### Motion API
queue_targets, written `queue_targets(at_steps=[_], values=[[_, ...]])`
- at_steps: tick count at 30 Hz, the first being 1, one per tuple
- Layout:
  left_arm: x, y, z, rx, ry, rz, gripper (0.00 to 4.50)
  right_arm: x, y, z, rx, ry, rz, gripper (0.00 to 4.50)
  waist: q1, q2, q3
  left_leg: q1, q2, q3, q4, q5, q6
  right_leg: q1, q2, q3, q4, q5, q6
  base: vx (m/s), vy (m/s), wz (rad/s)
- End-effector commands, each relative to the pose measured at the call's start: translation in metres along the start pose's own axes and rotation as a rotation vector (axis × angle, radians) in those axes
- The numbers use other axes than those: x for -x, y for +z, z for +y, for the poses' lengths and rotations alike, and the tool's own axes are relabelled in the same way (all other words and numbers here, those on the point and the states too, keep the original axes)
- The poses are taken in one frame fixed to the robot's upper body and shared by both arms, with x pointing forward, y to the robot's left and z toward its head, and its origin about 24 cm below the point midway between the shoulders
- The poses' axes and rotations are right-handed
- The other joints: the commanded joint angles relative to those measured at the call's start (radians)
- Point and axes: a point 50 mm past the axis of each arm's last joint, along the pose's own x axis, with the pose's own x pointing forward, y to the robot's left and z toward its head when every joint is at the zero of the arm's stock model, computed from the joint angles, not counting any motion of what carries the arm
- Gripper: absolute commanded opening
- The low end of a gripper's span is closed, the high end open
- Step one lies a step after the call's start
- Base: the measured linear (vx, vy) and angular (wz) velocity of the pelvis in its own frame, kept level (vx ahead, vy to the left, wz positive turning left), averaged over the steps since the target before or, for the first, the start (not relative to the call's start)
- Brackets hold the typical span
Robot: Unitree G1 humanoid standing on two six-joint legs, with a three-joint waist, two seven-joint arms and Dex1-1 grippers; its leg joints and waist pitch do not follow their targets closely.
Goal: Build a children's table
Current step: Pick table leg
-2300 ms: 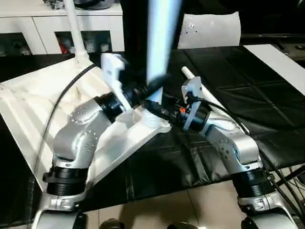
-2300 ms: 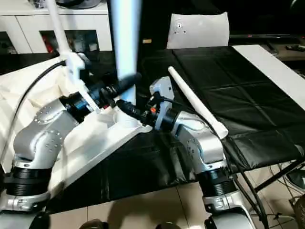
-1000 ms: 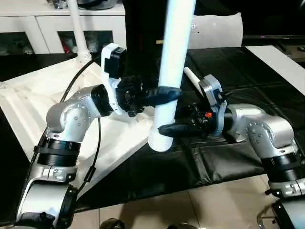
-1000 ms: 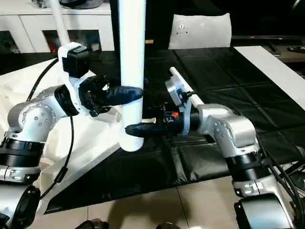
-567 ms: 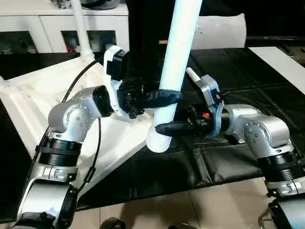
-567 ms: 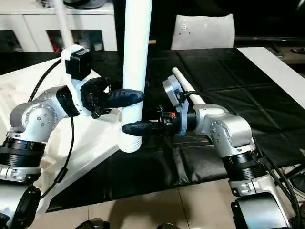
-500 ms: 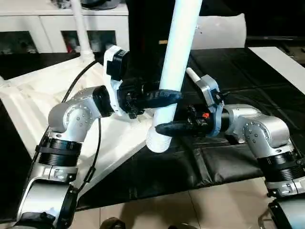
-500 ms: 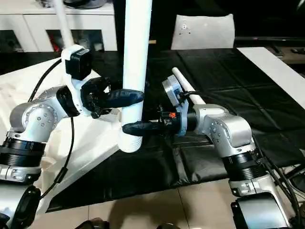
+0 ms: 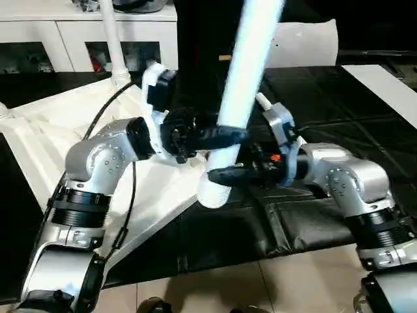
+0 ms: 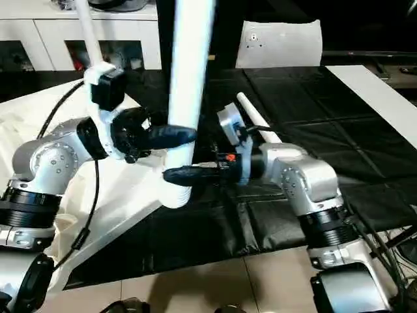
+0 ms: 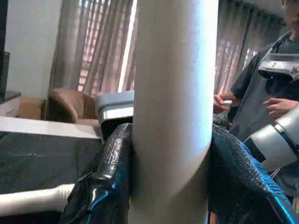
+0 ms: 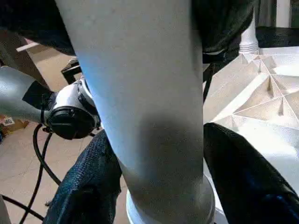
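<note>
The children's table lies in parts. Its square white top (image 9: pixel 45 140) rests ribbed side up on the left, with one leg (image 9: pixel 109 39) standing in the far corner. A second leg (image 9: pixel 238 98) is held up and leaning, its wide lower end by the top's near corner. My left gripper (image 9: pixel 228 134) is shut on this leg (image 11: pixel 173 116), black fingers (image 11: pixel 107 172) pressed to both sides. Just below, my right gripper (image 9: pixel 218 175) is shut on the same leg (image 12: pixel 149 93), its fingers (image 12: pixel 88 186) on either side. Another leg (image 10: pixel 257 124) lies behind my right arm.
The work lies on a black padded table (image 9: pixel 326 117) with tiled floor in front. A flat white board (image 9: pixel 384 81) lies at the far right. A white cabinet (image 9: pixel 58 32) stands behind. A person (image 11: pixel 261 79) stands off to the right.
The held leg has tipped, its upper part now leaning further right and its lower end slightly left. Both grippers have stayed around it, and the right one has crept left.
</note>
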Motion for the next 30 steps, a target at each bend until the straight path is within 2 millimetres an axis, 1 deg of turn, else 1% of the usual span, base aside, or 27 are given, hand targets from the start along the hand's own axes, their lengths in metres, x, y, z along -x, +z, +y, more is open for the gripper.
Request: queue_targets(at_steps=[1,2,4,5,6,12,16,18,19,20,22,23,24,25,26,27,28,29,30], values=[[-0.011,0.000,-0.006,-0.013,-0.075,0.030,1.90,0.002,0.007,-0.004,0.015,-0.033,0.000,2.46,-0.001,-0.005,-0.078,0.020,0.029,-0.001,-0.064,-0.158,0.007,0.052,-0.067,0.036,-0.067,-0.243,-0.177,0.000,0.000,0.00],[-0.011,0.000,-0.006,-0.012,-0.075,0.031,1.90,0.002,0.007,-0.004,0.015,-0.029,-0.001,2.46,-0.001,-0.005,-0.078,0.020,0.029,-0.001,-0.064,-0.158,0.008,0.052,-0.068,0.036,-0.067,-0.243,-0.178,0.000,0.000,0.00],[-0.010,0.000,-0.006,-0.012,-0.075,0.031,1.90,0.002,0.006,-0.004,0.014,-0.026,-0.002,2.27,-0.002,-0.005,-0.077,0.020,0.029,-0.001,-0.064,-0.163,0.007,0.052,-0.068,0.036,-0.069,-0.255,-0.175,0.000,0.000,0.00],[-0.010,0.000,-0.006,-0.012,-0.074,0.031,1.90,0.002,0.006,-0.003,0.013,-0.024,-0.002,2.27,-0.002,-0.005,-0.078,0.020,0.029,-0.001,-0.064,-0.162,0.006,0.052,-0.068,0.036,-0.068,-0.254,-0.175,0.000,0.000,0.00],[-0.010,0.000,-0.006,-0.013,-0.073,0.031,1.90,0.002,0.006,-0.002,0.004,-0.011,-0.002,2.09,-0.001,-0.005,-0.078,0.020,0.029,-0.001,-0.064,-0.161,0.006,0.052,-0.068,0.036,-0.068,-0.251,-0.176,0.000,0.000,0.00],[-0.011,0.001,-0.003,-0.029,-0.045,0.026,1.90,0.001,0.004,-0.001,0.000,-0.004,-0.004,2.02,-0.001,-0.003,-0.077,0.020,0.029,-0.001,-0.064,-0.161,0.006,0.052,-0.068,0.036,-0.069,-0.248,-0.177,0.000,0.000,0.00],[-0.009,0.002,0.005,-0.059,0.055,0.023,1.90,0.001,0.004,-0.003,0.010,-0.027,-0.013,2.00,-0.001,-0.002,-0.078,0.019,0.029,-0.002,-0.063,-0.160,0.006,0.054,-0.068,0.036,-0.068,-0.237,-0.180,0.000,0.000,0.00],[-0.008,0.002,0.005,-0.044,0.057,0.026,1.90,0.001,0.004,-0.004,0.016,-0.040,-0.017,2.00,-0.001,-0.002,-0.078,0.020,0.028,-0.001,-0.063,-0.167,0.005,0.052,-0.067,0.035,-0.069,-0.242,-0.181,0.000,0.000,0.00],[-0.008,0.003,0.004,-0.029,0.055,0.028,2.46,0.001,0.004,-0.004,0.021,-0.052,-0.020,1.99,-0.001,0.000,-0.079,0.020,0.028,-0.002,-0.063,-0.163,0.005,0.053,-0.067,0.035,-0.068,-0.242,-0.182,0.000,0.000,0.00],[-0.007,0.003,0.003,-0.027,0.057,0.028,2.46,0.001,0.004,-0.004,0.023,-0.055,-0.021,1.99,-0.001,0.000,-0.079,0.020,0.028,-0.002,-0.063,-0.161,0.005,0.052,-0.067,0.035,-0.068,-0.238,-0.182,0.000,0.000,0.00],[-0.006,0.004,0.002,-0.032,0.069,0.031,2.79,0.000,0.004,-0.007,0.042,-0.094,-0.034,1.98,-0.003,0.001,-0.078,0.021,0.029,-0.003,-0.064,-0.166,-0.003,0.050,-0.068,0.035,-0.068,-0.238,-0.185,0.000,0.000,0.00],[-0.005,0.004,0.001,-0.041,0.071,0.036,2.79,0.000,0.004,-0.007,0.046,-0.102,-0.038,1.98,-0.004,0.000,-0.078,0.021,0.029,-0.003,-0.065,-0.169,-0.004,0.051,-0.067,0.035,-0.067,-0.241,-0.184,0.000,0.000,0.00],[-0.004,0.004,0.001,-0.068,0.092,0.040,2.79,0.000,0.004,-0.009,0.055,-0.124,-0.046,1.98,-0.003,0.005,-0.078,0.022,0.029,-0.004,-0.065,-0.171,-0.005,0.051,-0.068,0.035,-0.068,-0.242,-0.184,0.000,0.000,0.00],[-0.001,0.003,0.003,-0.116,0.145,0.044,3.03,-0.001,0.004,-0.011,0.070,-0.165,-0.058,1.97,-0.003,0.006,-0.079,0.023,0.030,-0.004,-0.065,-0.174,-0.009,0.051,-0.067,0.036,-0.068,-0.236,-0.181,0.000,0.000,0.00],[-0.001,0.003,0.003,-0.118,0.147,0.044,3.07,-0.001,0.004,-0.011,0.071,-0.167,-0.059,1.96,-0.003,0.006,-0.079,0.023,0.030,-0.004,-0.065,-0.174,-0.009,0.051,-0.067,0.036,-0.068,-0.236,-0.181,0.000,0.000,0.00],[0.003,0.002,0.005,-0.150,0.210,0.036,3.08,-0.002,0.004,-0.014,0.085,-0.213,-0.073,1.96,-0.005,0.006,-0.079,0.021,0.031,-0.005,-0.066,-0.175,-0.016,0.051,-0.067,0.036,-0.067,-0.225,-0.179,0.000,0.000,0.00],[0.006,0.001,0.005,-0.171,0.256,0.040,3.09,-0.002,0.004,-0.017,0.093,-0.261,-0.084,1.96,-0.006,0.009,-0.079,0.022,0.031,-0.005,-0.067,-0.176,-0.020,0.050,-0.067,0.036,-0.066,-0.219,-0.179,0.000,0.000,0.00],[0.009,0.000,0.005,-0.187,0.296,0.041,3.09,-0.003,0.004,-0.019,0.100,-0.294,-0.091,1.96,-0.007,0.010,-0.079,0.022,0.031,-0.004,-0.067,-0.179,-0.022,0.049,-0.067,0.036,-0.066,-0.219,-0.178,0.000,0.000,0.00],[0.011,0.000,0.005,-0.197,0.323,0.043,3.09,-0.003,0.003,-0.021,0.105,-0.316,-0.096,1.96,-0.008,0.009,-0.079,0.022,0.031,-0.005,-0.068,-0.181,-0.024,0.050,-0.066,0.036,-0.066,-0.218,-0.177,0.000,0.000,0.00]])
